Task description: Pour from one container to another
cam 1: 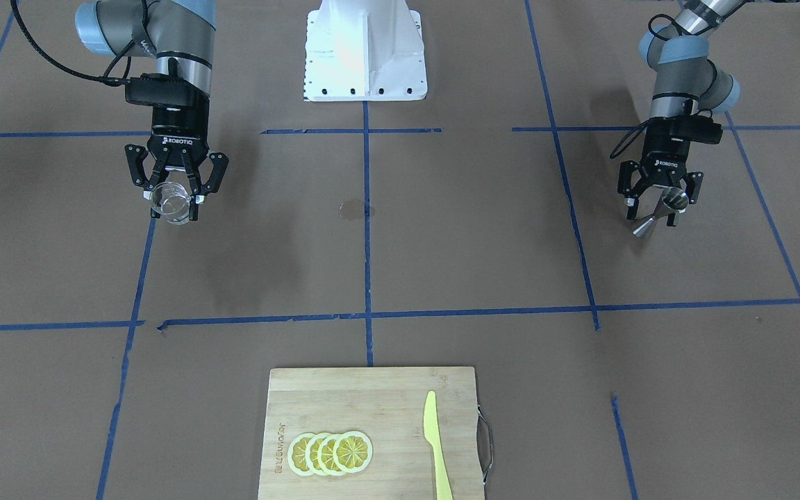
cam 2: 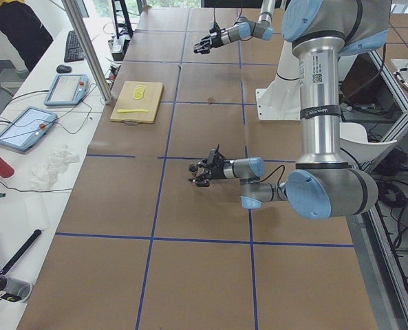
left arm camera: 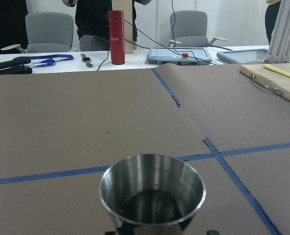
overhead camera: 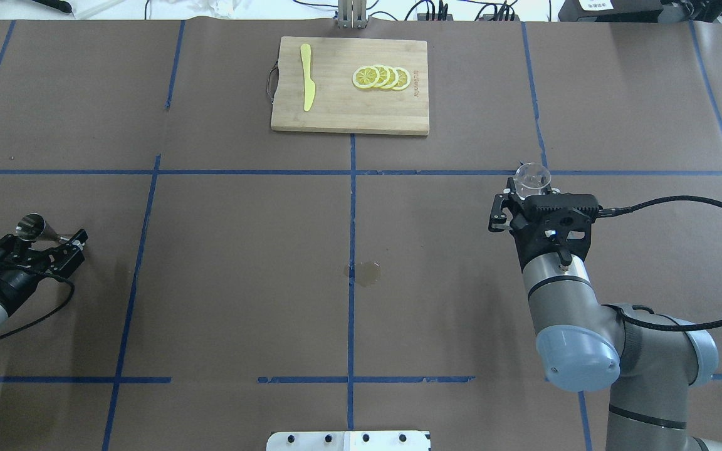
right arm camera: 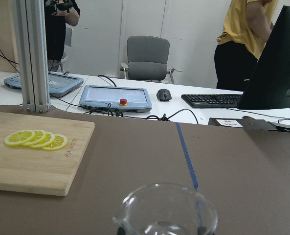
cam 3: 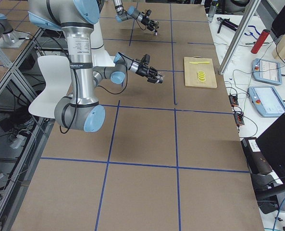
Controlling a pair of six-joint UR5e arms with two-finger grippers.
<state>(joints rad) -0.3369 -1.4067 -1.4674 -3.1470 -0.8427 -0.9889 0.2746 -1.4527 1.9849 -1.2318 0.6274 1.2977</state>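
Two vessels, front-facing view: right end effector closed on the glass tumbler above the tabletop; left end effector opening around the steel jigger. Overhead view: tumbler and jigger well apart, at opposite tabletop sides

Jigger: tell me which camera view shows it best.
Left wrist view: the jigger fills the foreground, rim and inside plain. Front-facing and overhead views show its hourglass shape small, between the left gripper's open fingers. Side views: a speck; right wrist: nothing.
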